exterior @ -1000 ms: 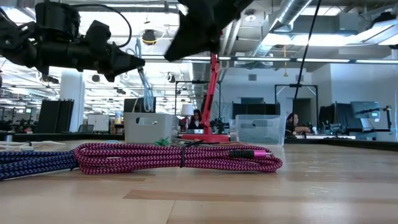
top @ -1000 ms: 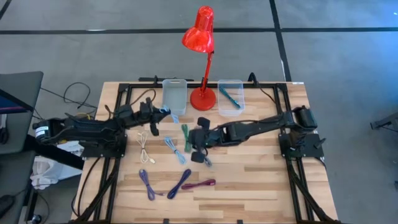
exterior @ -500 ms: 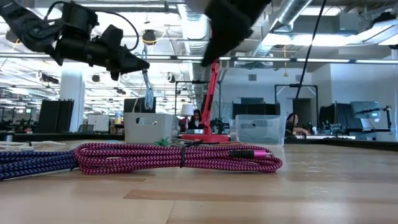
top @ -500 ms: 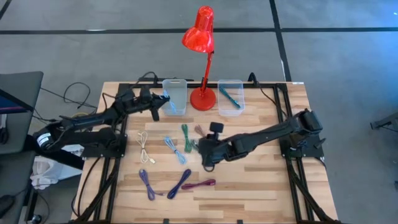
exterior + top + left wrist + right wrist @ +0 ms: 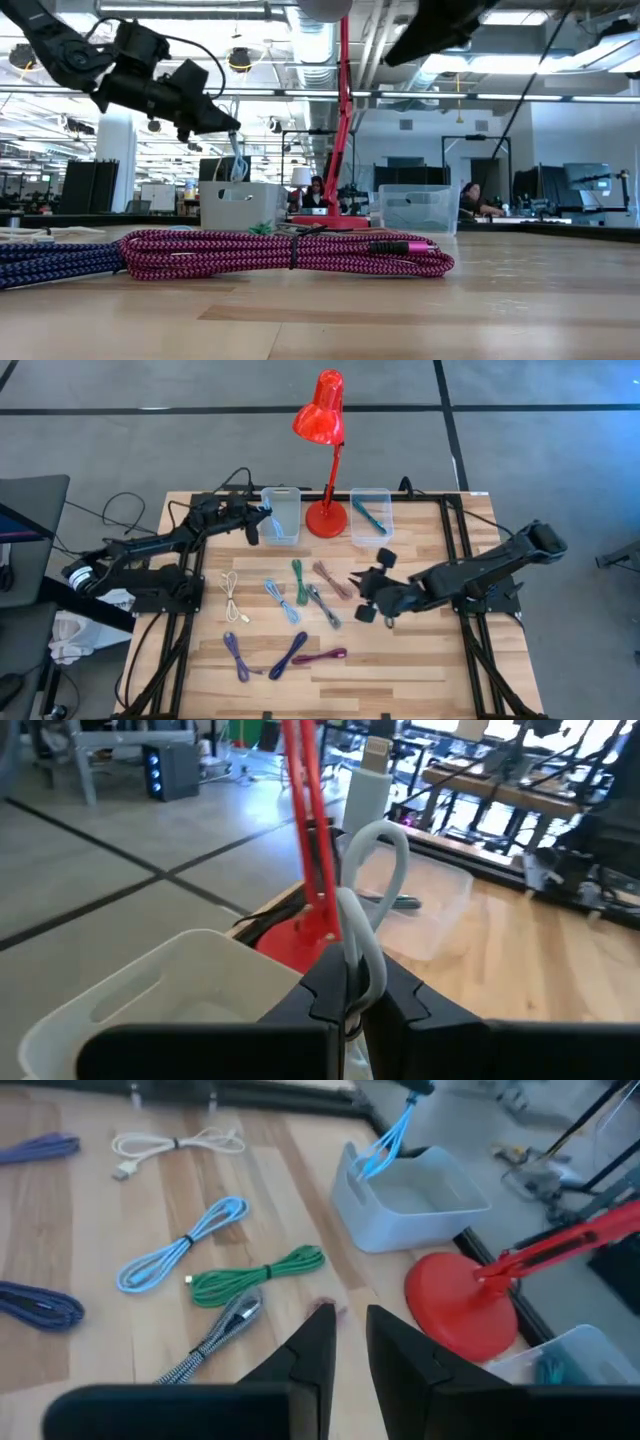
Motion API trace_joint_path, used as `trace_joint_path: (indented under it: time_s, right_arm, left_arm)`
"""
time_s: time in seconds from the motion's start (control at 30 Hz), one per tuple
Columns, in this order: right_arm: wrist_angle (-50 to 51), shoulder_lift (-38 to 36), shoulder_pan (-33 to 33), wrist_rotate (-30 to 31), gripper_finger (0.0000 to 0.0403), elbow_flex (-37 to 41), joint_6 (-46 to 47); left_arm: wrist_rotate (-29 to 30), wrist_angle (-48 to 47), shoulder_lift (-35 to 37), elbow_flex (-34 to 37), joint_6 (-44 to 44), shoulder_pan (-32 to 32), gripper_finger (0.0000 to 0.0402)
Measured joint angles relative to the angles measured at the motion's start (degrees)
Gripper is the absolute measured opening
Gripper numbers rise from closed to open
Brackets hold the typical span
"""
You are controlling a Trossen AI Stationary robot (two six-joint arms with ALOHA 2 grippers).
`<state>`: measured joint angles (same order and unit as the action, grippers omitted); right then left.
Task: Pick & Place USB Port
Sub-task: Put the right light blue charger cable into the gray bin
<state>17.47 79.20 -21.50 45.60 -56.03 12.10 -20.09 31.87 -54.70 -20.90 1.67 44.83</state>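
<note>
My left gripper point(image 5: 256, 526) hangs over the near-left corner of the left clear bin point(image 5: 281, 515), shut on a light blue USB cable point(image 5: 372, 880). In the low view the cable point(image 5: 238, 160) dangles above that bin point(image 5: 240, 205). My right gripper point(image 5: 364, 597) hovers open and empty right of the cables lying on the table: green point(image 5: 298, 580), brownish point(image 5: 330, 577), grey braided point(image 5: 322, 605), light blue point(image 5: 281, 600), white point(image 5: 232, 595), two purple point(image 5: 262, 657) and magenta point(image 5: 320, 657). The right bin point(image 5: 370, 515) holds a teal cable. My left gripper pinches the bundled light blue cable between its two fingers point(image 5: 325, 992), at the bundle's upper end point(image 5: 352, 955). A loop of it point(image 5: 385, 850) sticks out past the fingertips. The cable point(image 5: 238, 160) is lifted clear and hangs slack below the fingers, over the bin.
A red desk lamp point(image 5: 325, 460) stands between the two bins at the far edge, its base point(image 5: 460, 1295) close to both. A black frame borders the table. Bare wood lies on the table's right half, under and near my right arm.
My left gripper has carried the light blue cable toward the far edge, from the near edge of the left bin to over the bin. My right arm has drawn back from the cables toward the table's right edge, uncovering the brownish and grey cables.
</note>
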Motion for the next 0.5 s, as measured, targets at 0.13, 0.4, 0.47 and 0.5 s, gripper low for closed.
trace_joint_path:
  time_s: [0.13,0.4,0.47,0.5]
  right_arm:
    - [-1.1,-5.5,-3.3,5.5,0.0053,6.1,2.8]
    - [-1.4,-13.2,-9.9,12.4,0.0053,15.7,12.0]
    - [-1.1,-14.7,-11.5,14.3,0.0053,17.7,13.9]
    - [-1.1,-15.2,-12.3,14.9,0.0053,18.5,14.8]
  left_arm:
    - [-1.6,0.0,-3.7,-3.5,-0.8,2.2,0.0012]
    - [-4.0,0.0,-14.4,-9.2,-0.1,3.2,0.0012]
    - [-4.0,0.0,-17.3,-9.4,0.1,3.2,0.0012]
    - [-4.0,-0.2,-18.6,-9.4,0.2,3.5,0.0012]
